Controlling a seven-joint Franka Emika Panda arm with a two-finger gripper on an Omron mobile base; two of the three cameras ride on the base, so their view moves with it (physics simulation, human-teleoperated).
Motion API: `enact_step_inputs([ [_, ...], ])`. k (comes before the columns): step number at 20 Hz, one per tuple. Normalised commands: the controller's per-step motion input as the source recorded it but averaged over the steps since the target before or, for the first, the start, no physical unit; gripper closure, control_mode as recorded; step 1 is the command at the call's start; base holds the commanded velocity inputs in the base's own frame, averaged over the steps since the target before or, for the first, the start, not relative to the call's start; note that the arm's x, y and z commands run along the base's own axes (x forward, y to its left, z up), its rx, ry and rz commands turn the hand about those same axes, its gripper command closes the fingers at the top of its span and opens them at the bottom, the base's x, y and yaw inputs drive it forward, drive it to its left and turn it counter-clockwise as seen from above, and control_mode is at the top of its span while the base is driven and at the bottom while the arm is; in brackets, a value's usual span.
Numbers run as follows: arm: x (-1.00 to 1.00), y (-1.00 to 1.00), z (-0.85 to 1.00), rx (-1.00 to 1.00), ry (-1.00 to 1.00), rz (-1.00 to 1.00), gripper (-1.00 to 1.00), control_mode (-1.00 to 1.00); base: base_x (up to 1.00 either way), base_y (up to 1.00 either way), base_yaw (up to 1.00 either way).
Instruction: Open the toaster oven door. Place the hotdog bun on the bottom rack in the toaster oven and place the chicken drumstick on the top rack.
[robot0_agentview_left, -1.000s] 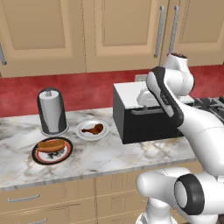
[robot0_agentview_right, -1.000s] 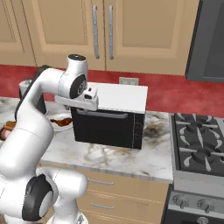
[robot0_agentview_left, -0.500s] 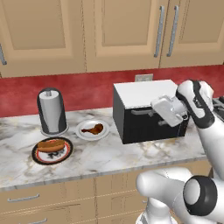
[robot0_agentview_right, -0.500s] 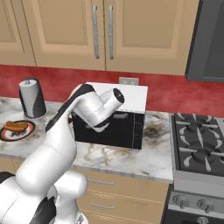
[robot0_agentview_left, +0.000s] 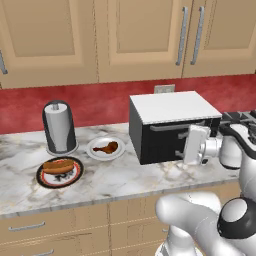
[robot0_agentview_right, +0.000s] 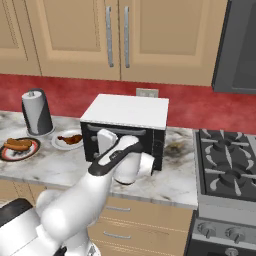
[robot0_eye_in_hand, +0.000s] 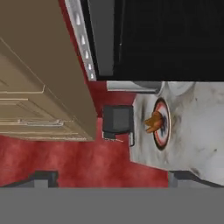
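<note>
Wide apart stand the two dark fingers of the white arm's gripper (robot0_agentview_left: 186, 144), holding nothing, seemingly just before the boxy black toaster oven (robot0_agentview_left: 172, 127). At its nine o'clock, a tan hotdog bun (robot0_agentview_left: 58, 166) and glossy brown chicken drumstick (robot0_agentview_left: 106, 147) lie on plates.

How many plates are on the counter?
2. A dark-rimmed plate with the hotdog bun sits at the left; a white plate with the drumstick lies beside the toaster oven.
</note>
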Motion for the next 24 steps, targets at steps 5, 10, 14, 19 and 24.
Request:
enact_step_inputs([
  [5,0.08,-0.27,-0.37,0.47,0.02,0.00,-1.00,-1.00,0.00,0.00,0.00],
  [10,0.21,-0.10,-0.10,0.13,0.06,0.02,-1.00,-1.00,0.00,0.00,0.00],
  [14,0.15,0.00,-0.02,0.00,0.03,0.00,-1.00,-1.00,0.00,0.00,0.00],
  [19,0.25,-0.12,-0.05,-0.02,0.01,0.00,-1.00,-1.00,0.00,0.00,0.00],
  [24,0.02,-0.48,0.35,0.00,-0.06,-0.06,-1.00,-1.00,0.00,0.00,0.00],
])
